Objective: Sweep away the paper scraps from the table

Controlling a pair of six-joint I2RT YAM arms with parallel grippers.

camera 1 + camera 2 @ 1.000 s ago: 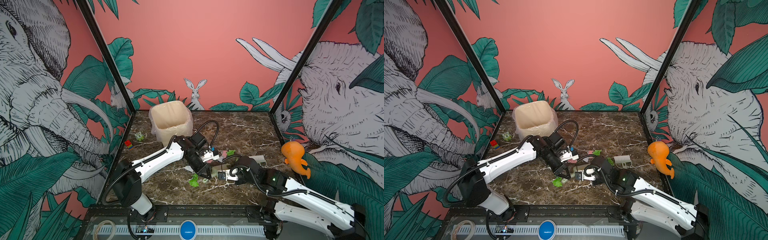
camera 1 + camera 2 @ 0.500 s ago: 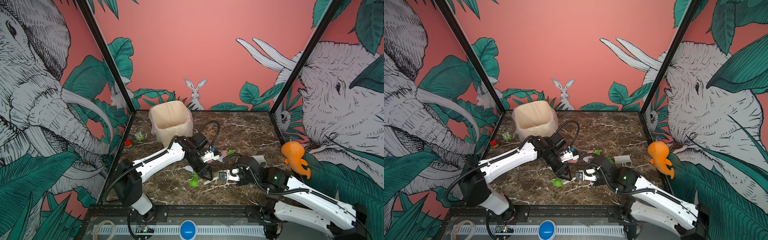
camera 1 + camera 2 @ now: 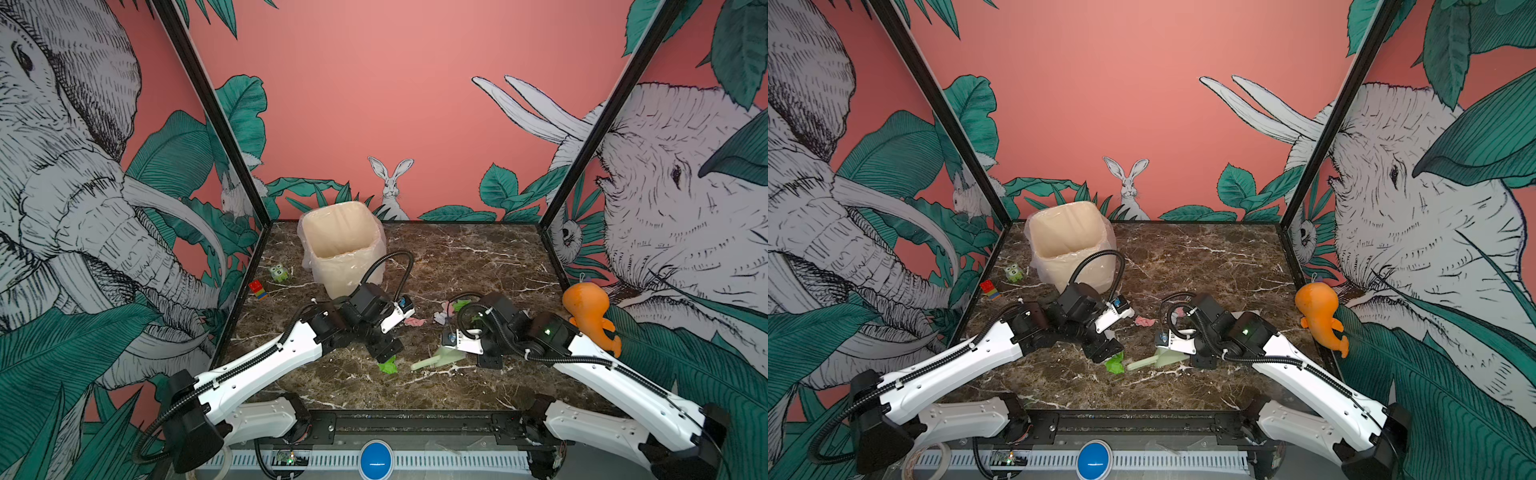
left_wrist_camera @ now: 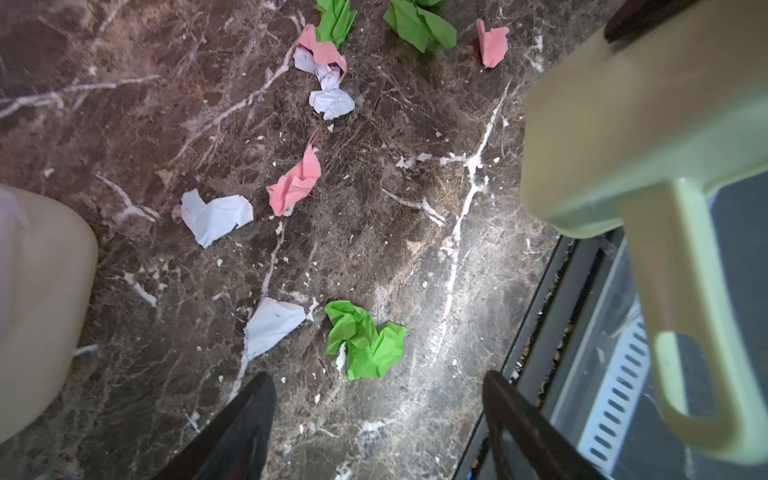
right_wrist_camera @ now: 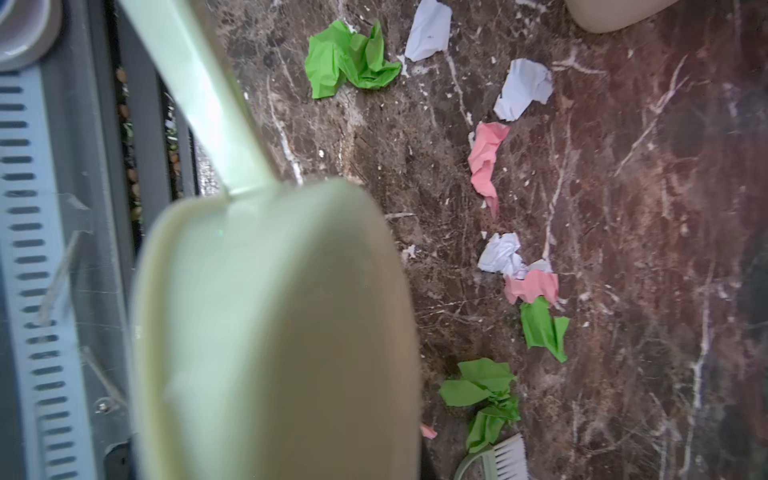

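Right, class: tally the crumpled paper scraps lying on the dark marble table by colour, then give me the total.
Green crumpled paper scraps: 3
Pink crumpled paper scraps: 3
White crumpled paper scraps: 3, taking the tangled white bit beside a pink one as one scrap
Total: 9

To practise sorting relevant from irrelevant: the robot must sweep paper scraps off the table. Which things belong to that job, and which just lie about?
Job: paper scraps, table, dustpan, brush, bin.
Lying about: green owl figure, red-blue-yellow block, orange toy.
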